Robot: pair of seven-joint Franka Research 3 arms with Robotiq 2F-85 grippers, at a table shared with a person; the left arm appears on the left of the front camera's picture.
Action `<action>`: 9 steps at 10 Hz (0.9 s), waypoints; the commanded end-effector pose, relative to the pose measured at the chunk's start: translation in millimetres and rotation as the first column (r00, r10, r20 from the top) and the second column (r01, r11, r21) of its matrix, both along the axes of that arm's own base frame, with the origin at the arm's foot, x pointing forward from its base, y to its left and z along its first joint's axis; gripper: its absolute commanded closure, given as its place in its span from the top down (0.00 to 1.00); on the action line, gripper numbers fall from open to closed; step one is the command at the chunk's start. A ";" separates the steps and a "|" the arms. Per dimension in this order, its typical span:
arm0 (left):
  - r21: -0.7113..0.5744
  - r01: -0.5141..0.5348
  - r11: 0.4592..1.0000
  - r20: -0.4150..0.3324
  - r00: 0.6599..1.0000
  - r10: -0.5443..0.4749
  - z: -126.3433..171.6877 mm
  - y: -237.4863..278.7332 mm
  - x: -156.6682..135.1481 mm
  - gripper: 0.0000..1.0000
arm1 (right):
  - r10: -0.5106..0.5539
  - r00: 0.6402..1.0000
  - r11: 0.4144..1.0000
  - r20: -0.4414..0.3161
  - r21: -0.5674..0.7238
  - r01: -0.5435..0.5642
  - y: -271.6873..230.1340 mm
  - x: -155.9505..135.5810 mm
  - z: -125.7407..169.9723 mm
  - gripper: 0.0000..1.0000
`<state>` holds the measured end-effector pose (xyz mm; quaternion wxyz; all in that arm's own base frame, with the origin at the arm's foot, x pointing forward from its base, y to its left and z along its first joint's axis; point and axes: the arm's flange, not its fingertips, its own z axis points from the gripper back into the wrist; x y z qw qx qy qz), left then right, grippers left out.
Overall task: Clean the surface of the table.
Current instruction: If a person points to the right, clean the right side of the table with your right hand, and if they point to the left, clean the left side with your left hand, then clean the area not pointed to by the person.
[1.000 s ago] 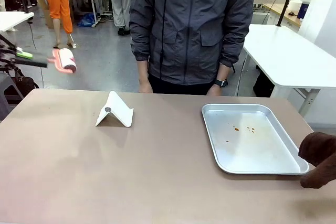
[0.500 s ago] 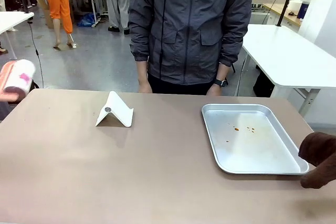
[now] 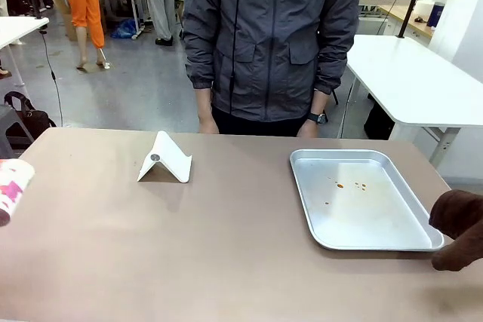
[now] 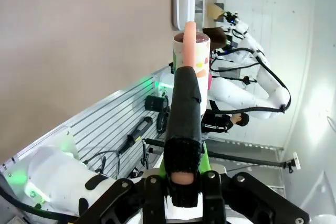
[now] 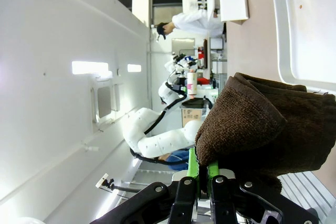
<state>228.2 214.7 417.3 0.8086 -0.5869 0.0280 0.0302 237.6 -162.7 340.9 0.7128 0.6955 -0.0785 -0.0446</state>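
The left gripper (image 4: 184, 169) rises from 6 o'clock in its wrist view, jaws clamped tight on the black handle of a lint roller (image 4: 191, 56) that points toward 12 o'clock. The right gripper (image 5: 202, 169), likewise at 6 o'clock in its own view, pinches a brown cloth (image 5: 268, 124) between its green pads (image 5: 192, 165). In the left wrist view, the white right arm (image 4: 254, 80) bends at 2 o'clock.

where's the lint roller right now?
Front view: lint roller at the left edge of the table, left of the white stand, held by the left gripper.
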 end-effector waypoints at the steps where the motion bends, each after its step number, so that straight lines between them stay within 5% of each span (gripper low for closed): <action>1: -0.016 0.010 1.000 0.015 1.000 -0.010 12.6 3.7 -0.9 0.22 | 0.002 1.000 1.000 -0.009 -0.003 -0.002 0.5 -1.3 6.4 0.00; 9: -0.016 0.010 1.000 0.015 1.000 -0.010 12.6 3.7 -0.9 0.22 | 0.002 1.000 1.000 -0.009 -0.003 -0.002 0.5 -1.3 6.4 0.00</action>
